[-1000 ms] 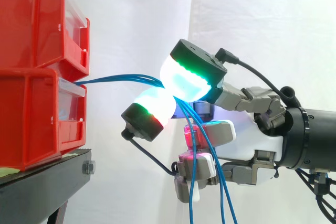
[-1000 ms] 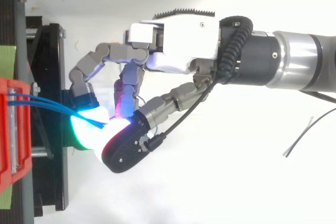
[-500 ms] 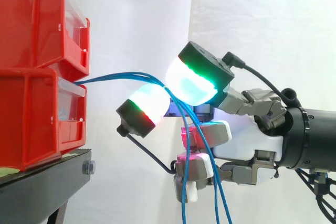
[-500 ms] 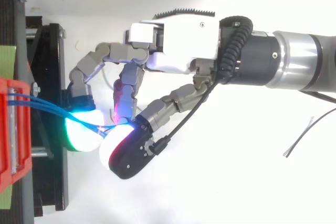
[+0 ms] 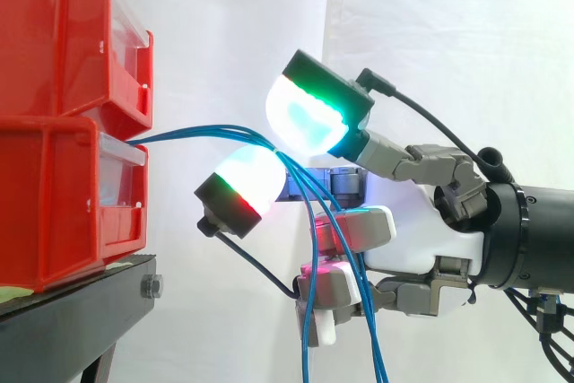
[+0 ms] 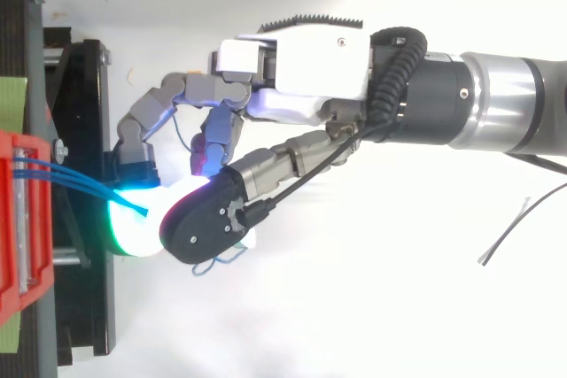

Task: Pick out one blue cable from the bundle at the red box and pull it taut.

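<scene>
Several thin blue cables [image 5: 197,134] leave the lower red bin [image 5: 54,213] and arc right, then drop past the hand [image 5: 421,239] toward the bottom edge. The hand reaches in from the right with curled fingers. The bundle runs between two glowing pads: a green-cyan one [image 5: 309,118] above and a white one with a red rim [image 5: 244,184] below, with only a narrow gap around the strands. From above, the cables [image 6: 80,181] vanish where the thumb's black-backed tip [image 6: 204,223] overlaps the green pad [image 6: 133,223]. The hand [image 6: 301,68] hides whether one strand is apart from the others.
Two red bins are stacked, the upper bin [image 5: 63,42] above the lower, on a black stand [image 5: 81,311] at the left. The stand's frame [image 6: 84,130] lies just left of the fingertips. A loose dark wire [image 6: 518,227] lies on the white surface at the right.
The upper pad has lifted and shifted left. Seen from above, the thumb tip has swung left over the green pad. The hanging strands have shifted slightly left.
</scene>
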